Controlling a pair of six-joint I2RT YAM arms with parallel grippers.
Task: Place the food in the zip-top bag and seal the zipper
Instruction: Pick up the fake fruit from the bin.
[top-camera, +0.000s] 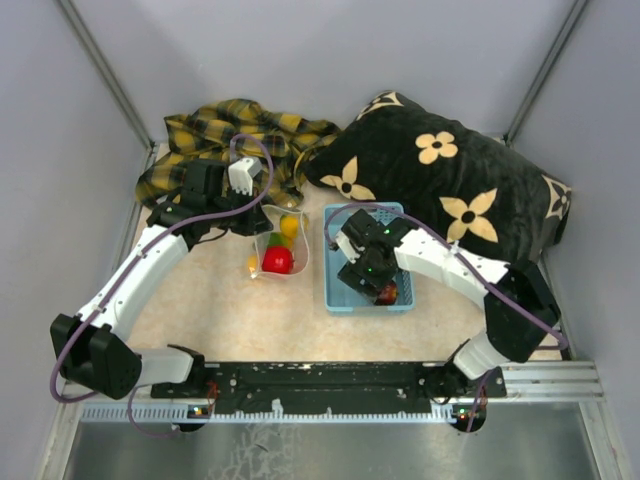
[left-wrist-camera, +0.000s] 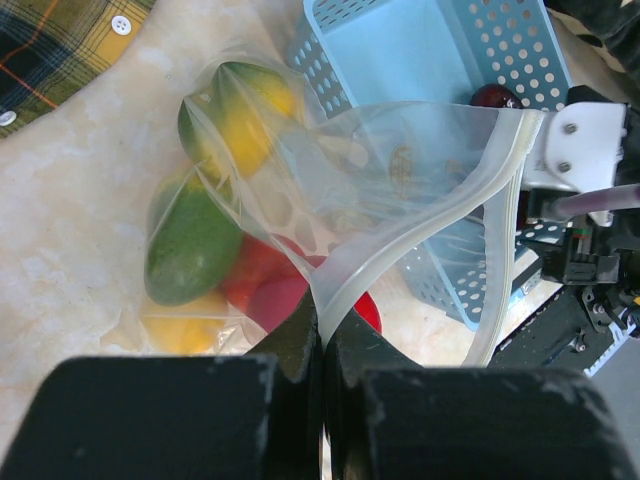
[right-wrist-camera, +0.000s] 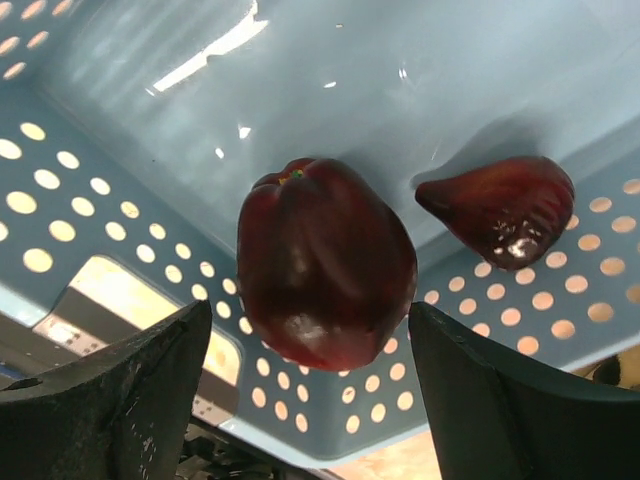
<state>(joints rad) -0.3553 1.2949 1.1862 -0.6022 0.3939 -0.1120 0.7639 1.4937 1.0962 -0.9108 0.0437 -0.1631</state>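
Observation:
The clear zip-top bag (top-camera: 283, 244) lies left of the light-blue basket, holding red, yellow and green toy fruits (left-wrist-camera: 196, 240). My left gripper (left-wrist-camera: 328, 335) is shut on the bag's whitish zipper strip (left-wrist-camera: 420, 235) and holds the mouth open; it shows in the top view (top-camera: 246, 203) at the bag's far edge. My right gripper (right-wrist-camera: 312, 345) is open inside the basket (top-camera: 343, 284), its fingers on either side of a dark maroon fruit (right-wrist-camera: 323, 262). A second, smaller maroon fruit (right-wrist-camera: 503, 207) lies beside it.
A yellow plaid shirt (top-camera: 228, 140) lies at the back left and a black flowered pillow (top-camera: 450, 180) at the back right. The basket's perforated walls (right-wrist-camera: 60, 190) surround my right gripper.

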